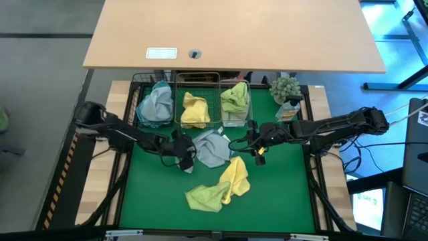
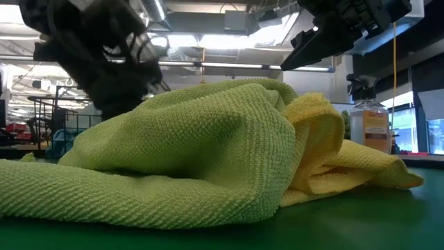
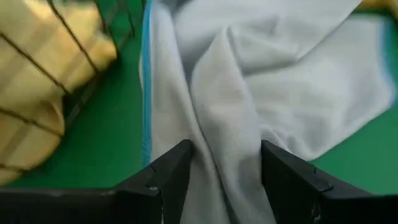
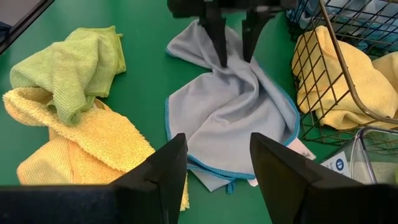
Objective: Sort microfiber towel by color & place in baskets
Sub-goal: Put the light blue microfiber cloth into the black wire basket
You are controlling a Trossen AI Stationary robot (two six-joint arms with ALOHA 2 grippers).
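A blue-grey microfiber towel (image 1: pixel 212 147) lies crumpled on the green mat. My left gripper (image 1: pixel 189 155) is at its left edge and open around a ridge of it. My right gripper (image 1: pixel 242 142) hovers open at the towel's right side, touching nothing. Nearer me, a yellow towel (image 1: pixel 235 177) and a pale green towel (image 1: pixel 204 196) lie in an overlapping heap. Three baskets stand along the far edge. The black mesh one (image 1: pixel 137 84) holds a blue-grey towel, the middle wire one (image 1: pixel 198 77) a yellow towel, and the clear plastic one (image 1: pixel 249 114) a green towel. My left gripper (image 3: pixel 227 171) has a raised ridge of the blue-grey towel (image 3: pixel 227 124) between its two fingers, close to the blue-stitched edge. The fingers (image 4: pixel 219 50) come from above, slanting down. Creases run out from the fold (image 4: pixel 235 68), and the rest of the towel lies slack on the mat.
A small potted plant (image 1: pixel 286 87) and a bottle (image 1: pixel 289 110) stand at the mat's far right corner. A white label (image 4: pixel 303 149) pokes out from under the blue-grey towel. The low view is filled by the green towel (image 2: pixel 173 160) and the yellow towel (image 2: pixel 333 160).
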